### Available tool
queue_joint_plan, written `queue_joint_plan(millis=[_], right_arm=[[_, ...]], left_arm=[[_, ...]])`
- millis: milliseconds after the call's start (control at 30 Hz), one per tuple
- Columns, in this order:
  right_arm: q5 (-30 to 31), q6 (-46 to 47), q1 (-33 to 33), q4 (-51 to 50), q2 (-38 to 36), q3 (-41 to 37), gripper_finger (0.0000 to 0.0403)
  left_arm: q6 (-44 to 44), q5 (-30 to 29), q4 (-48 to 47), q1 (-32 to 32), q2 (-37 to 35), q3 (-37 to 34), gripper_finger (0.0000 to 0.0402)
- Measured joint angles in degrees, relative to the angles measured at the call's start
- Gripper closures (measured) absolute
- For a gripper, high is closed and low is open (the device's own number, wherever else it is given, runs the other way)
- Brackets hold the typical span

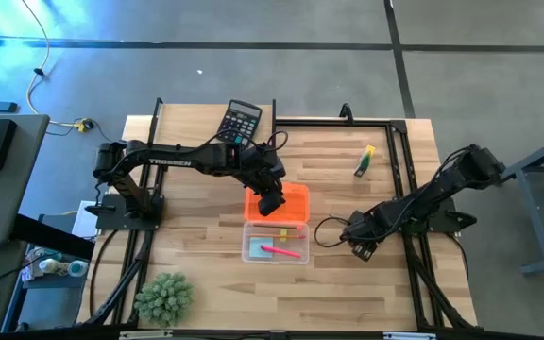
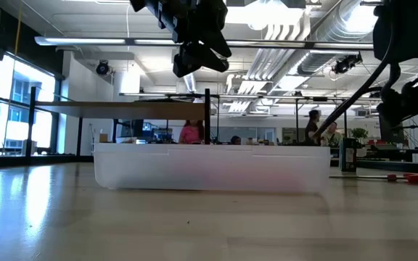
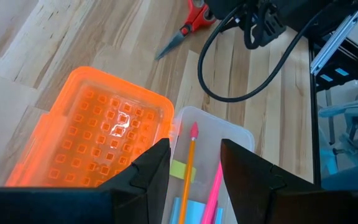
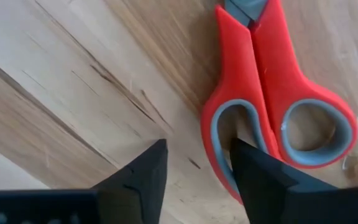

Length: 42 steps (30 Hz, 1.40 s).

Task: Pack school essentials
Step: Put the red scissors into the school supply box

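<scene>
So the scissors (image 4: 272,93) are lying flat on the worktop (image 1: 196,246), right of the clear box (image 1: 277,243), with your right end effector (image 4: 194,165) down low just beside the handle end. Its fingers stand parted with the outer edge of the nearer handle loop between them, one fingertip about level with that loop. The scissors look stiff and fairly light, but the red plastic handles are smooth and the whole thing sits flush on the wood, so there's not much to get under. I'd pinch across the handles where the two red shanks run side by side, or straddle one loop; the blades look thinner and slicker, so skip those. Expect them to pivot in the grip if you catch them off-centre. Your left end effector (image 3: 194,165) hangs over the box's orange lid (image 3: 95,134), fingers apart, holding nothing. The pencil (image 3: 189,162) and pink pen (image 3: 214,190) are already inside.
</scene>
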Motion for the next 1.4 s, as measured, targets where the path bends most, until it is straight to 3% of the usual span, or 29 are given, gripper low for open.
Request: queue_joint_plan(millis=[567,1067,1400], right_arm=[[-0.7,-1.1,0.0,0.1,0.8,-0.1,0.0392],[-0.7,2.4,0.0,4.9,-9.2,-0.4,0.0396],[5.9,-0.6,-1.2,4.3,-10.2,9.1,0.0397]], left_arm=[[0.0,0.0,-1.6,0.0,0.0,0.0,0.0271],[2.5,-4.9,-14.0,3.3,-8.0,0.0,0.0271],[5.2,-7.1,-19.4,5.0,-13.6,0.0,0.0271]])
